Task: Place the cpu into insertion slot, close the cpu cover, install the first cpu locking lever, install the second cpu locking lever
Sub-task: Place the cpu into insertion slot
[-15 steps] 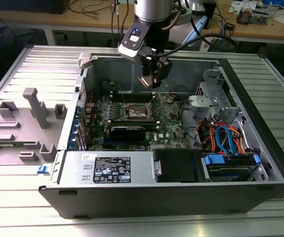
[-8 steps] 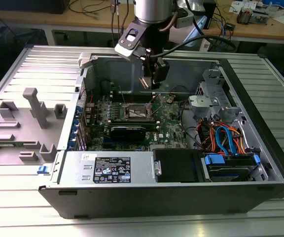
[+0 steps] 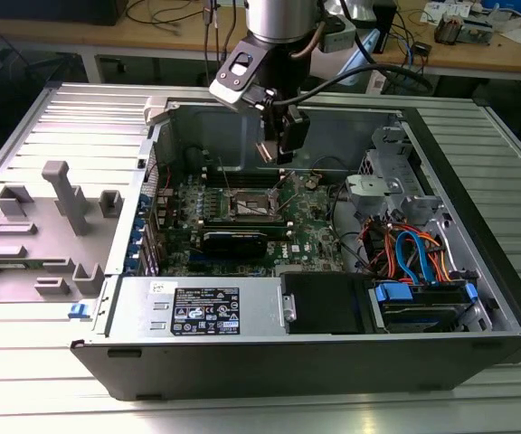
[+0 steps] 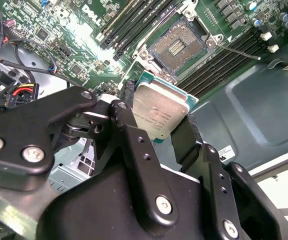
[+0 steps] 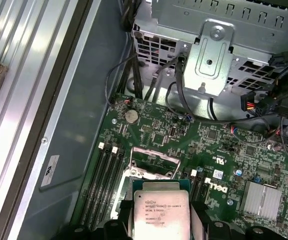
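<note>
second wrist view: the claw (image 4: pixel 156 120) is closed on the cpu (image 4: pixel 160 111), with a black finger (image 4: pixel 128 117) pressed to each of two opposite edges. the silver-grey top faces the camera. beyond the chip we see the insertion slot (image 4: pixel 178 46) lying uncovered, its dark contact field bare inside the silver rim. the slot sits between rows of long memory slots (image 4: pixel 134 20).

exterior view: the arm reaches into the open computer case (image 3: pixel 242 362), which stands on the ribbed counter (image 3: pixel 478 398). the claw hangs above the green circuit board (image 3: pixel 310 240), toward the case's far wall. the chip is held apart from the slot, not touching it.

we judge the placing step to be under way and the chip not yet seated. the cover and both levers are then yet to be dealt with.

to do this step well, we would square the chip's edges to the slot's rim before any descent. we would match its keyed corner to the socket's, which these views do not resolve. the chip should come down level, without tilt or sideways drag, since the bare contacts are likely to bend easily. the grip should give way only when the chip lies flat within the rim.
</note>
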You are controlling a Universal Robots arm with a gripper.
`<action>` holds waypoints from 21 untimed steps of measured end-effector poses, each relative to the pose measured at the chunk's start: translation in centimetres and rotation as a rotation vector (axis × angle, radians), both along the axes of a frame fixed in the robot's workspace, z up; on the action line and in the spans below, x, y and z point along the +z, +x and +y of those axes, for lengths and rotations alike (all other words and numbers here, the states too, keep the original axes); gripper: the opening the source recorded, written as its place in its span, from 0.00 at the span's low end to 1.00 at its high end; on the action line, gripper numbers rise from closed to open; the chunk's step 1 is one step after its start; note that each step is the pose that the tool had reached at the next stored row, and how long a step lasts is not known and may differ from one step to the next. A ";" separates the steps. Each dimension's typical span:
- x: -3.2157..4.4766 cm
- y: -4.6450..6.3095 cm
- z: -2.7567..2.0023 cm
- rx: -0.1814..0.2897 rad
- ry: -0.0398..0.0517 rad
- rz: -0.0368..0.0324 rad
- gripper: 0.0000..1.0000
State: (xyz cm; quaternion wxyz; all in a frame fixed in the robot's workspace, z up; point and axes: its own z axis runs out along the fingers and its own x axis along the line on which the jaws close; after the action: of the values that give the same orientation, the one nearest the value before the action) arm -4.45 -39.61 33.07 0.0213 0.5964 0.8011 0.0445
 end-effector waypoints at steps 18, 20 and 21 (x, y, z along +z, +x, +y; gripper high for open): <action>-1.78 0.0 0.00 -0.155 0.0030 0.0476 0.54; -2.10 0.0 0.00 -0.179 0.0036 0.0475 0.54; -2.26 0.0 0.00 -0.190 0.0032 0.0475 0.54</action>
State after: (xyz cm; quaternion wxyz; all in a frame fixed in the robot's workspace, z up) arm -4.48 -39.61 30.80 0.0055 0.6707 0.7412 0.0294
